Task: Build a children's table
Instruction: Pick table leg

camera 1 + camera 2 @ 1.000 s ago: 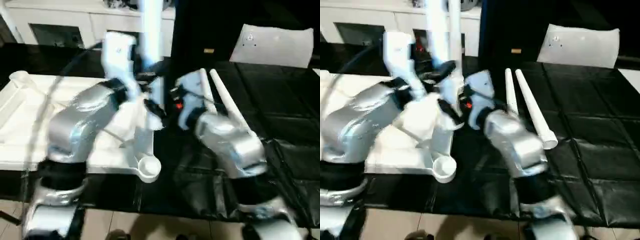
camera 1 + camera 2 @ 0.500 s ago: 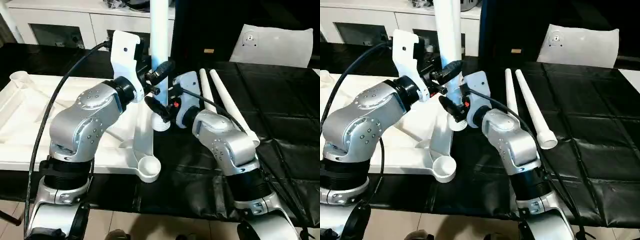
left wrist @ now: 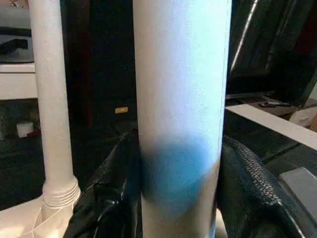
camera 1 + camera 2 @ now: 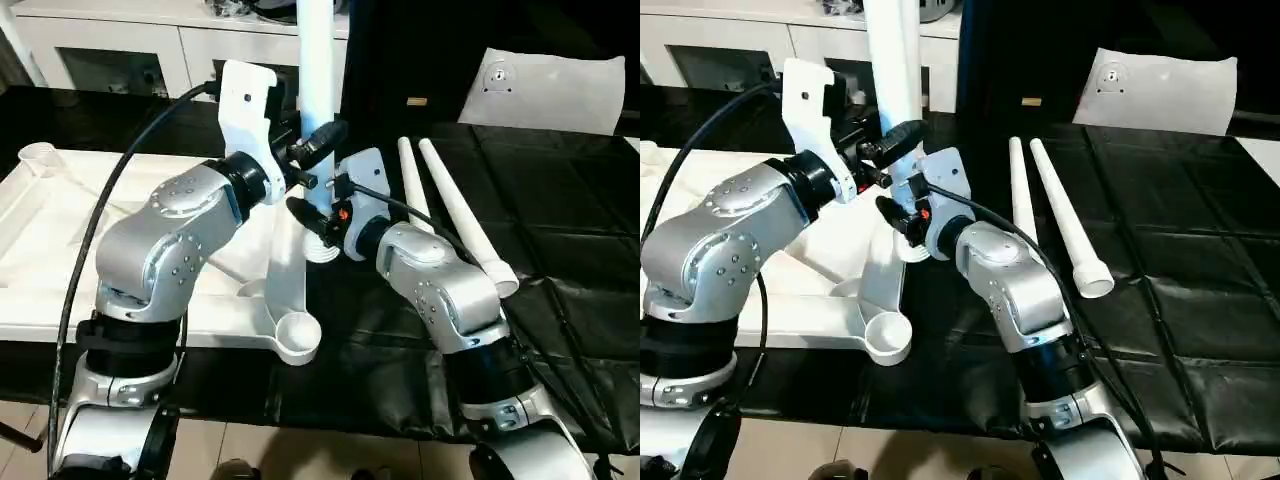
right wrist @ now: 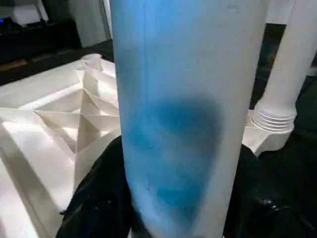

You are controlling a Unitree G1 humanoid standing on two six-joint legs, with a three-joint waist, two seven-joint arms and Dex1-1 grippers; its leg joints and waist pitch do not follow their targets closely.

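Observation:
The white table top [image 4: 60, 250] lies ribbed side up on the left, its near corner socket [image 4: 297, 338] empty. One white leg [image 4: 318, 90] stands upright by the top's right edge, threaded end [image 4: 322, 250] down. My left gripper [image 4: 316, 150] is shut on its middle, with black fingers [image 3: 111, 198] on both sides of it. Lower down, my right gripper [image 4: 318, 222] is shut on the same leg [image 5: 178, 99]. A second upright leg [image 3: 52, 99] stands screwed into a socket behind. Two loose legs [image 4: 455, 215] lie on the mat to the right.
A black quilted mat [image 4: 560, 260] covers the work surface. A white cabinet with dark openings [image 4: 120, 50] stands at the back, and a white cushion-like bag [image 4: 555, 90] lies at the back right. A black cable [image 4: 110, 200] loops over my left arm. Pale floor [image 4: 300, 455] runs along the near edge.
My right gripper's fingers have closed around the lower part of the upright leg, and that arm has shifted slightly left. The left gripper keeps its grip.

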